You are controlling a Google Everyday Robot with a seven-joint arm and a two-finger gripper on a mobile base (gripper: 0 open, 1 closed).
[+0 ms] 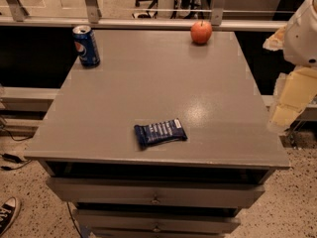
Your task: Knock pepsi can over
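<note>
A red apple sat at the far edge of the grey surface, right of centre. A dark-blue snack wrapper lay flat near the front edge, well apart from it. Drawers showed below, and a sneaker rested on the speckled floor.

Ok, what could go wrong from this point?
The pepsi can stands upright at the far-left corner of the table, so a push could send it off the edge. The claw hangs beyond the right side; crossing over, the arm might brush the apple and roll it, or drag the snack wrapper.
</note>
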